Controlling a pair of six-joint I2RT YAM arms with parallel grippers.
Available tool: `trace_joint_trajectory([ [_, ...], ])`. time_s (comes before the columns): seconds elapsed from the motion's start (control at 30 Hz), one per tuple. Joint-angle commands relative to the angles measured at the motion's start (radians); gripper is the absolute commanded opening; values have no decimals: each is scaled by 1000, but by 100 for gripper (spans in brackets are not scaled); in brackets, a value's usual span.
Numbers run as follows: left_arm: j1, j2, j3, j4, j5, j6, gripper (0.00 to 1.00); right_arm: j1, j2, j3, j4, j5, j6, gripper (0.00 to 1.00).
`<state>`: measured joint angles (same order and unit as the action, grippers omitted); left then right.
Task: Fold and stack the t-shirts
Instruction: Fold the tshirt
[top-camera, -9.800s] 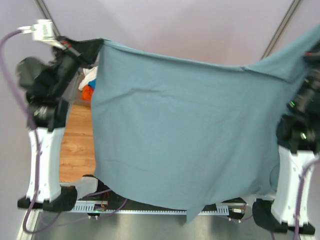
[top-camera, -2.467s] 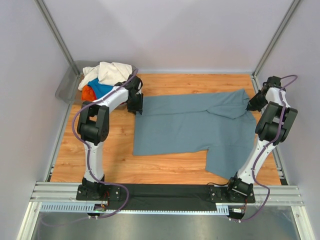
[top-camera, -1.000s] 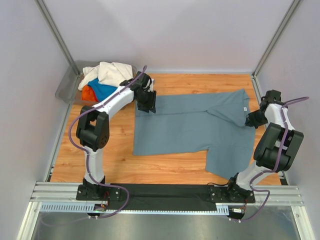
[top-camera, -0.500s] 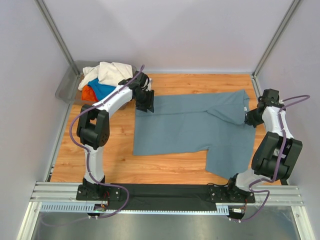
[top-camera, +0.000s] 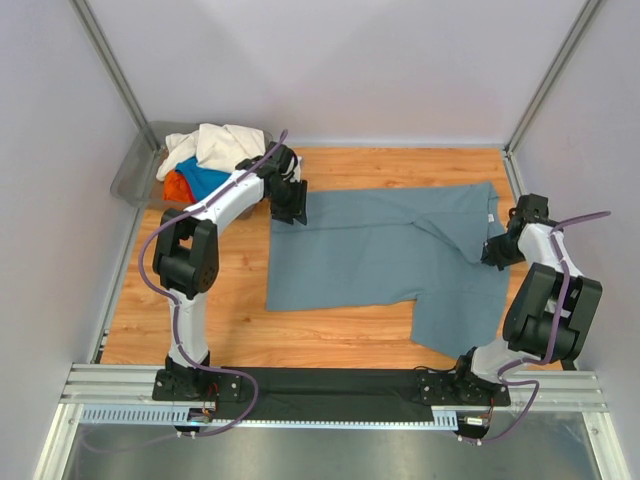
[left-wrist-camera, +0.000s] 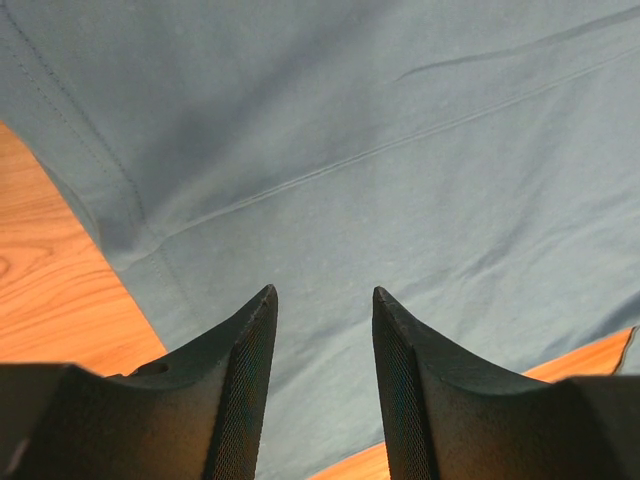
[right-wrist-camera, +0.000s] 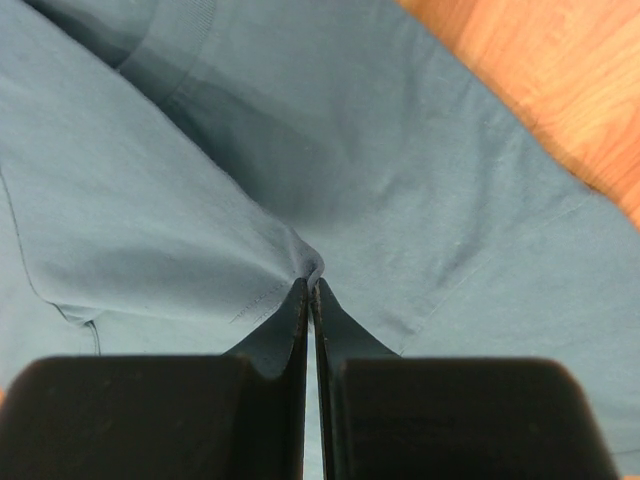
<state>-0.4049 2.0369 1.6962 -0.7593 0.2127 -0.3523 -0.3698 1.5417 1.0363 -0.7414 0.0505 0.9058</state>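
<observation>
Folding the grey shirt (top-camera: 380, 255), laid flat from centre to right. Pinching the tip of its folded-over sleeve with the right gripper (right-wrist-camera: 312, 284), closed tight on cloth. Hovering over its far-left corner with the left gripper (left-wrist-camera: 322, 293), jaws apart, empty. Next, likely: let go of the sleeve with the right gripper.

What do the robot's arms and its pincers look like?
The left arm and right arm are white tubes linked by black joints, each trailing a purple cable. The left gripper and right gripper are black, each with two tapered fingers; mesh texture shows inside the left's.
</observation>
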Motion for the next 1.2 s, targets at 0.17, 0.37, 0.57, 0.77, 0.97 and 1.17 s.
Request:
trace_joint_trajectory([
  [0.17,15,3,34,-3,14,15,50,0,-8,-36,62,6,59,0],
  [0.37,17,0,34,-6,46,19,51,0,61,65,91,8,-24,2],
  [0.57,6,-38,-21,0,63,15,51,-12,328,354,125,-80,-177,4],
  [0.77,-26,-86,-52,-11,31,27,51,-27,514,617,111,-187,-205,49],
  [0.97,-63,-100,-15,-25,8,26,51,35,339,430,63,-201,-320,63],
  [1.17,-109,-75,13,-48,39,13,50,55,144,182,160,-126,-378,61],
])
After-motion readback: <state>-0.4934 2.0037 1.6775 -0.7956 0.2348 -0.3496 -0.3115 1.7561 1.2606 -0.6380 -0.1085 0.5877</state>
